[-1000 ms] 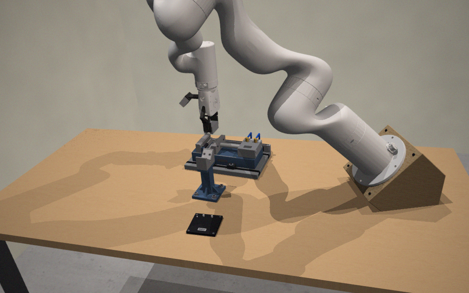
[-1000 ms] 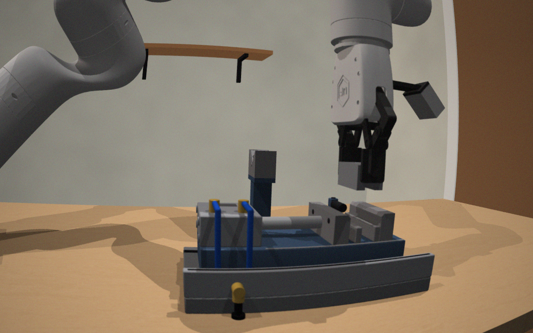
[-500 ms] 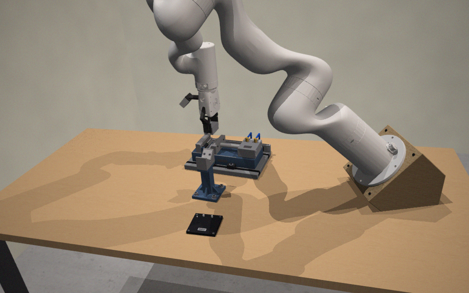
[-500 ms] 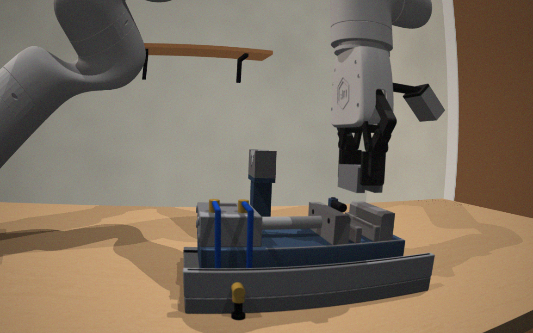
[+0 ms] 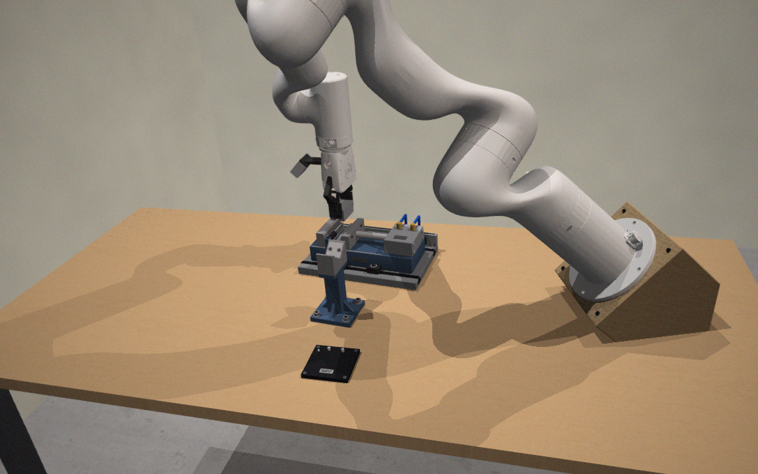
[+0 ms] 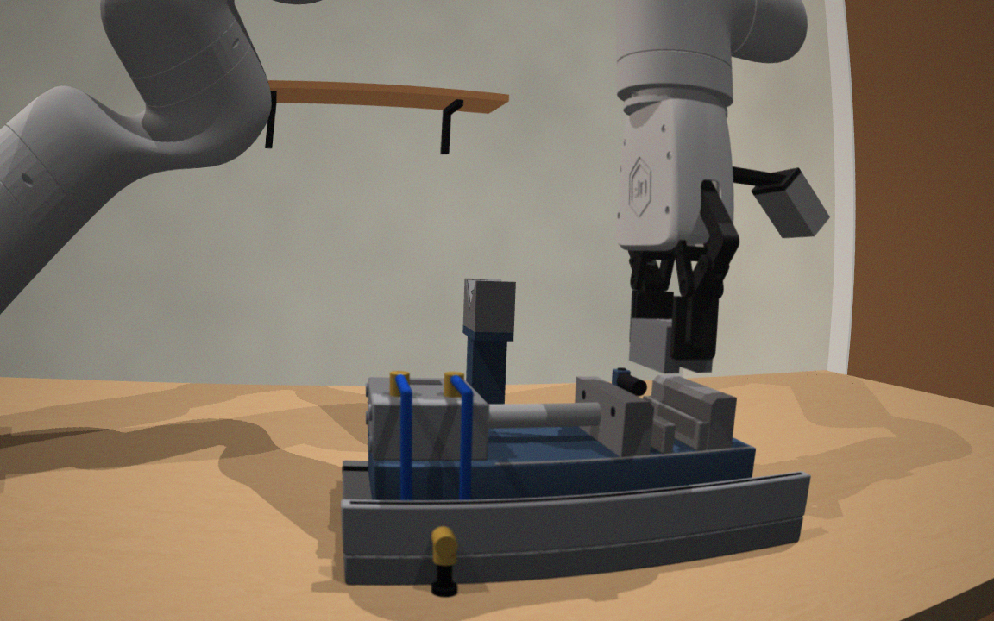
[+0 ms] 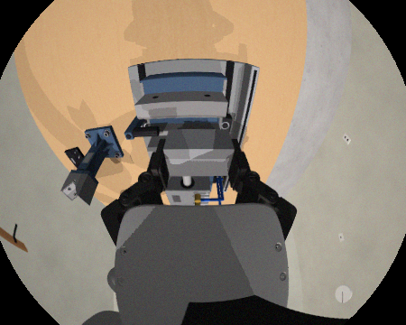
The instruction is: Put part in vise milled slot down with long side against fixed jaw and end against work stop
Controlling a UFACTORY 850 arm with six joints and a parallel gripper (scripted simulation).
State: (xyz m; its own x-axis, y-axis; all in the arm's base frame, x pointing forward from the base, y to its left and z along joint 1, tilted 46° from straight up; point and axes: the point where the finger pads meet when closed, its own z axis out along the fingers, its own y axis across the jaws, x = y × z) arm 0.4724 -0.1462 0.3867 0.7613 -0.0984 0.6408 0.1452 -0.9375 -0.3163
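Above the vise (image 6: 547,463): one claw (image 6: 670,328) pinching one part (image 6: 649,343); one V-block (image 6: 489,306); two blue hoses (image 6: 405,440)

Vise (image 5: 370,259) mid-table, V-block (image 5: 331,257) on its post just before it, infeed plate (image 5: 331,363) nearer the table's (image 5: 134,306) front edge, arm's base wedge (image 5: 658,294) far right, gripper (image 6: 670,340) holding the part (image 6: 649,346) above the vise's fixed jaw (image 6: 697,409), seemingly apart.
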